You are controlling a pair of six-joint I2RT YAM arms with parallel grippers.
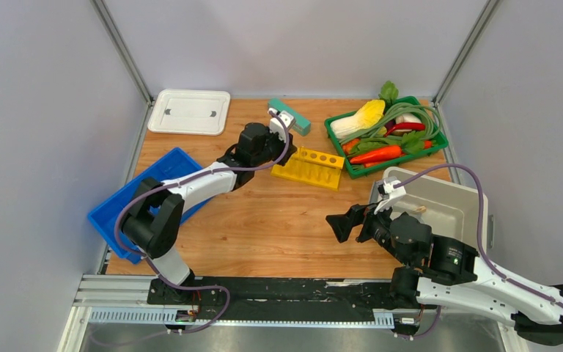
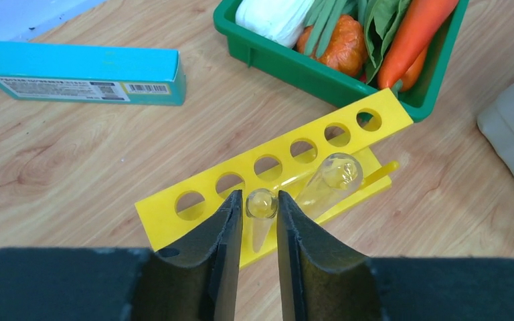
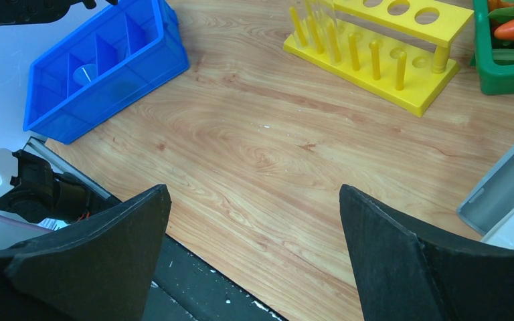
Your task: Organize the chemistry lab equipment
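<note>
The left gripper (image 2: 260, 195) is held above the yellow holed rack (image 2: 286, 157). A small clear glass tube (image 2: 261, 204) stands between its two fingers, mouth up, and its tip points down to the lower part of the rack, on the near side of the holed plate. The fingers are set close to the tube on both sides. It cannot be told whether the tube is pinched or only enclosed, nor whether its tip rests on the rack.

Just to the right of these fingers a larger clear tube (image 2: 334, 177) is seen. It leans with its open mouth up, and its lower end is at the rack. Ahead of the gripper and to the right, touching the far end of the rack, the green basket (image 2: 294, 63) of toy vegetables is placed. Ahead and to the left, well apart, the teal box (image 2: 80, 63) lies flat on the wooden table (image 2: 73, 167).

The right gripper (image 3: 254, 194) is held over the bare table with its fingers spread wide, and nothing is between them. The rack is seen ahead of it to the right. A blue divided tray (image 3: 114, 90) is seen ahead of it to the left, and a grey bin (image 3: 502, 194) is close at its right side.
</note>
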